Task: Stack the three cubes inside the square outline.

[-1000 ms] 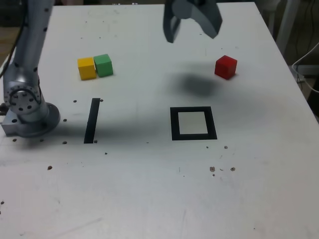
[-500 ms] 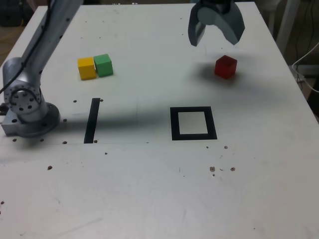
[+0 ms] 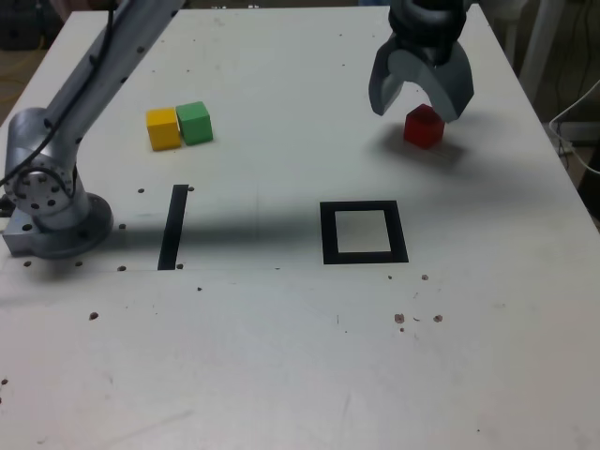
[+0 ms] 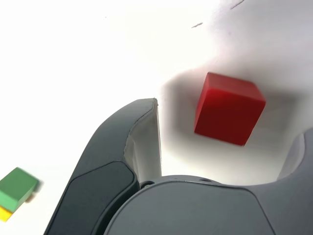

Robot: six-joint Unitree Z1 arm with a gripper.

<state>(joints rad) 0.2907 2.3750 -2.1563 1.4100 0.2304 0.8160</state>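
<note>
Since a second ago your gripper (image 3: 419, 96) has swung toward the exterior view's right and dropped over the red cube (image 3: 424, 126), jaws spread wide with the cube still below them, nothing gripped yet. You look set for the first pick; no cube is stacked yet. The square outline (image 3: 364, 232) sits empty, nearer the camera, clear path to it. Yellow cube (image 3: 162, 128) and green cube (image 3: 195, 122) touch side by side, well apart at the exterior view's left. A black strip (image 3: 173, 227) lies near the arm base (image 3: 52, 220), not in your way.
</note>
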